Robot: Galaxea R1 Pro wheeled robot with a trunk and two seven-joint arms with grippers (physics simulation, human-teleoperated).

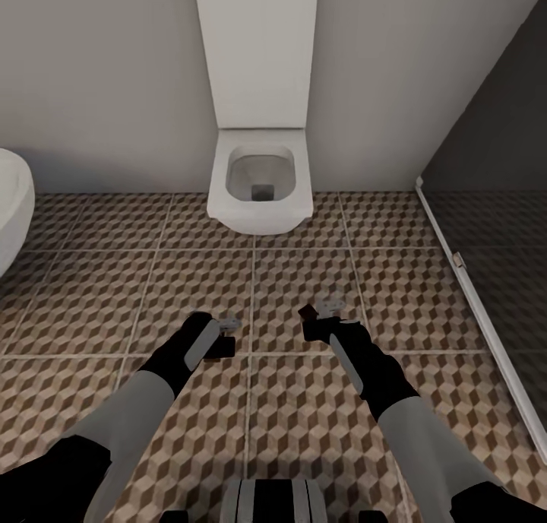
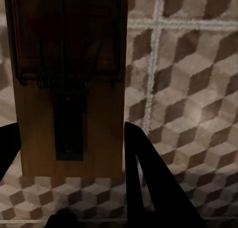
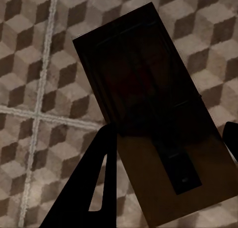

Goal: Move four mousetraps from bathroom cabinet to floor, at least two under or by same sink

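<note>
1. Looking down from the head view: both arms reach out low over the bathroom floor (image 1: 425,280), cube-pattern tiles with pale grout. Left gripper (image 1: 225,337) and right gripper (image 1: 317,319) sit side by side, near each other, short of the white toilet (image 1: 260,185) on the far wall. A dark flat piece shows at each gripper's tip, too small to identify from here. Glass shower partition (image 1: 486,204) stands off to the right, a white rounded fixture (image 1: 11,204) at the left edge. Jaw gap can't be read from this view.

2. Left wrist view: a mousetrap (image 2: 69,94), tan board with black wire spring and bar, sits between the two dark fingers (image 2: 148,188). Its near end is inside the jaw gap, the rest extends forward past the fingertips. Jaws are spread about a board-width, one finger at each long edge; looks like a grip on the board. Tiled floor lies behind it.

3. Right wrist view: a second mousetrap (image 3: 153,118), mostly in shadow, lies angled between the fingers (image 3: 94,188). Near end is between the jaws, far end sticks out beyond them. One finger touches one long edge, the other shows at the opposite edge; jaws closed onto the board's width. Floor tiles and a grout cross show beyond.
</note>
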